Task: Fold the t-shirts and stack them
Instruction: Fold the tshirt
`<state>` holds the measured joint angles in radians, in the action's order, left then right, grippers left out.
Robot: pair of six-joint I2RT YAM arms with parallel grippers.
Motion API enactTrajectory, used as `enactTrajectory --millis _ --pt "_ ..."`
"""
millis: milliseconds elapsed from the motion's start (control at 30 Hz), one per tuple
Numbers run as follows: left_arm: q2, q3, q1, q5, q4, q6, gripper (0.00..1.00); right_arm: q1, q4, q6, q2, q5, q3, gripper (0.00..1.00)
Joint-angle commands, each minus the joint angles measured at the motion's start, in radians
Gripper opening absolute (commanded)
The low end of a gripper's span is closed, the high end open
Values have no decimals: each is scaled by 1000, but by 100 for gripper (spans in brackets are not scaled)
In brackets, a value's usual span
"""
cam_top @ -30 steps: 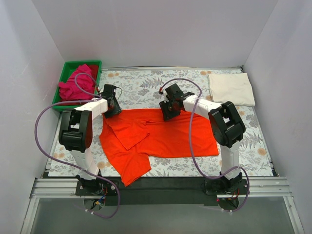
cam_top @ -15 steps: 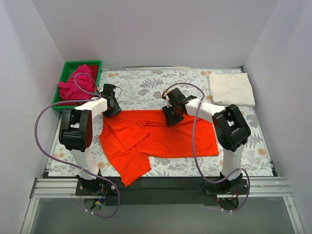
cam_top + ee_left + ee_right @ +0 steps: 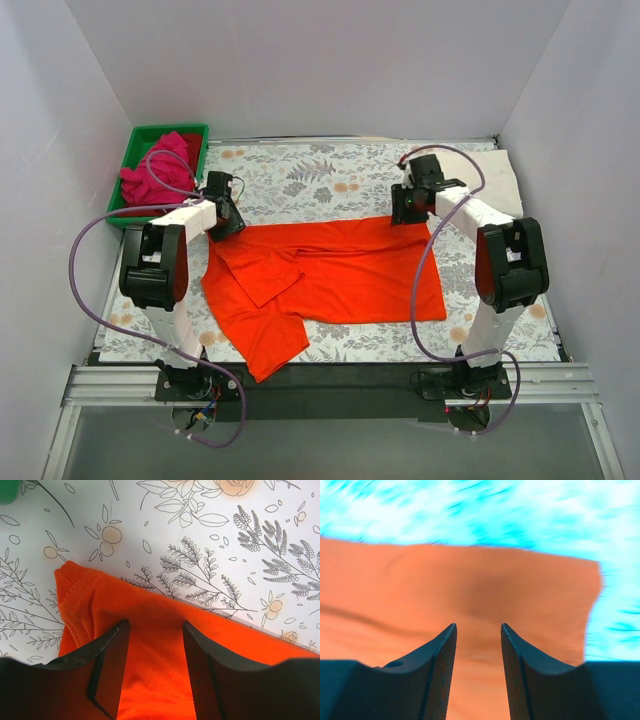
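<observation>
The orange-red t-shirt (image 3: 330, 275) lies spread on the floral cloth, with its left side folded over and one sleeve reaching the near edge. My left gripper (image 3: 228, 222) sits at the shirt's far left corner. In the left wrist view it (image 3: 154, 630) is open, with the orange fabric (image 3: 150, 605) between and under the fingers. My right gripper (image 3: 405, 212) is at the shirt's far right corner. In the blurred right wrist view it (image 3: 477, 627) is open over the orange fabric (image 3: 470, 580). The cream-white t-shirt (image 3: 505, 172) lies folded at the far right, partly behind the right arm. The magenta-pink t-shirt (image 3: 150, 175) is bunched in the tray.
The green plastic tray (image 3: 142, 133) stands at the far left corner. The grey floral-print cloth (image 3: 300, 175) covers the table. White walls close in the left, back and right sides. Purple cables loop from both arms.
My right gripper has moved right along the shirt's far edge, from the middle to the far right corner. That corner now lies further back. The left gripper has stayed put.
</observation>
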<state>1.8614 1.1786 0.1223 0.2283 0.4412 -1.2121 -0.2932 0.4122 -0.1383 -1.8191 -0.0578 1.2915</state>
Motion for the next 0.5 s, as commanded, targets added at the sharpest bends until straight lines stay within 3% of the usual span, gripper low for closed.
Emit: enactTrajectory --millis 0,467 --pt "25 16 -22 3 19 -7 45 48 -82 9 -34 -1 6 41" --pt "137 119 -93 -61 17 -56 48 221 -191 14 -266 48 152 42"
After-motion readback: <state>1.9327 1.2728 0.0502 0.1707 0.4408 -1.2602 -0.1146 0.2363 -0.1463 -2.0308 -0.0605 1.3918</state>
